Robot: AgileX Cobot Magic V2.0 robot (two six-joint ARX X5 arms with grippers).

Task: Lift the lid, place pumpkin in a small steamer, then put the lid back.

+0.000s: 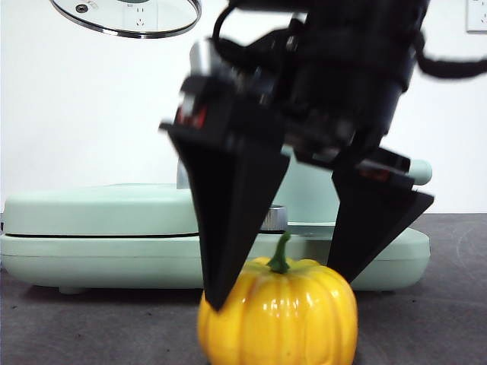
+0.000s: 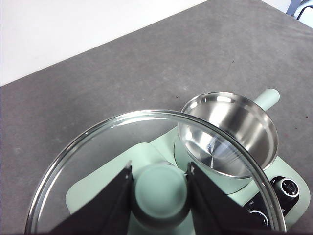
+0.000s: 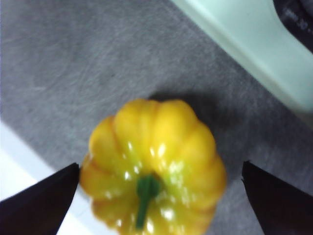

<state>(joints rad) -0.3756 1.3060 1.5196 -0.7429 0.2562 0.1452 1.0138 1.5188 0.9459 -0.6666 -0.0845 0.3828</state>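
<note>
The yellow-orange pumpkin (image 1: 278,313) (image 3: 152,164) with its green stem sits on the dark table at the front. My right gripper (image 1: 285,293) (image 3: 159,183) hangs open just above it, one black jaw at each side, not touching. High at the upper left, the glass lid (image 1: 128,17) (image 2: 98,156) is held up by my left gripper (image 2: 160,193), which is shut on the lid's mint-green knob (image 2: 160,192). Beneath the lid, the small steamer (image 2: 230,132) stands uncovered, its steel inside empty and its handle (image 2: 267,98) pointing away.
The long mint-green base (image 1: 99,239) (image 2: 146,156) with a flat cover stretches across the table behind the pumpkin. Steel knobs (image 2: 287,187) sit on its front panel. The table's pale edge (image 3: 29,166) lies close to the pumpkin.
</note>
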